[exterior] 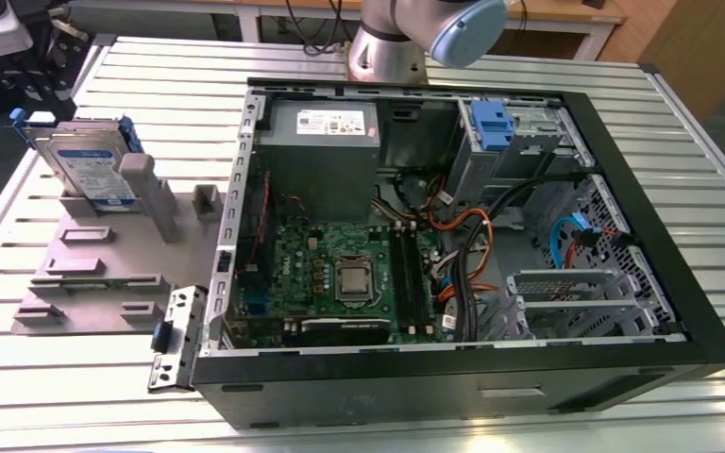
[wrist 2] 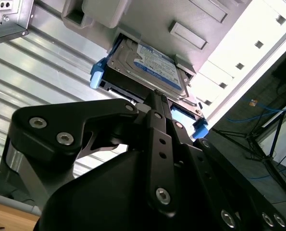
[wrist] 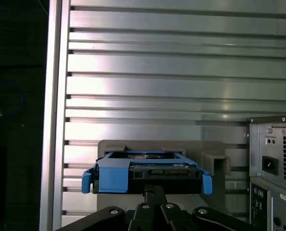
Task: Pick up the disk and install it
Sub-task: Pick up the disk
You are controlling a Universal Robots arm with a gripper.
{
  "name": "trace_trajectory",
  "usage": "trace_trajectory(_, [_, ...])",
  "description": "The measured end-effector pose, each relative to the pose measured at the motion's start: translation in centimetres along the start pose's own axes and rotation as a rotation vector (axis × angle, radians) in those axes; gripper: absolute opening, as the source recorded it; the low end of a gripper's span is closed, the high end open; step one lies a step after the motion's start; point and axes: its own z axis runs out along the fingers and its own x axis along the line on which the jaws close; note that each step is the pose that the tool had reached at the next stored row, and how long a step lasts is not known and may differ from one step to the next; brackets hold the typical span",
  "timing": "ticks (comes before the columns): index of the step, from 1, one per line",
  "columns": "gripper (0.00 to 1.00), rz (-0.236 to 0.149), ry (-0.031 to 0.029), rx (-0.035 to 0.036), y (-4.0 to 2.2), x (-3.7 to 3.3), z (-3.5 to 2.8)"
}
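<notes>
The disk stands on edge in the grey stand at the exterior view's far left, its white-and-blue label facing out and its blue bracket around it. My gripper hangs just above its top edge. In the second wrist view the black fingers run together toward the disk, and the gripper ends right at the disk's edge. The first wrist view looks along the disk edge-on, with the gripper shut and nothing between the tips.
An open computer case lies to the exterior view's right of the stand, with a grey power supply, a motherboard, cables, and a drive bay holding a blue bracket. The case's rear panel sits beside the stand. All rests on a slatted metal table.
</notes>
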Motion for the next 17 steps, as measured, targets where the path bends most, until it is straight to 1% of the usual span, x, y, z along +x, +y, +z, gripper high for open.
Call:
trace_trajectory(12, [0.11,-0.006,0.0003,-0.0002,0.00,0.00,-0.01])
trace_trajectory(17, [0.11,-0.006,0.0002,-0.0003,0.01,-0.01,-0.24])
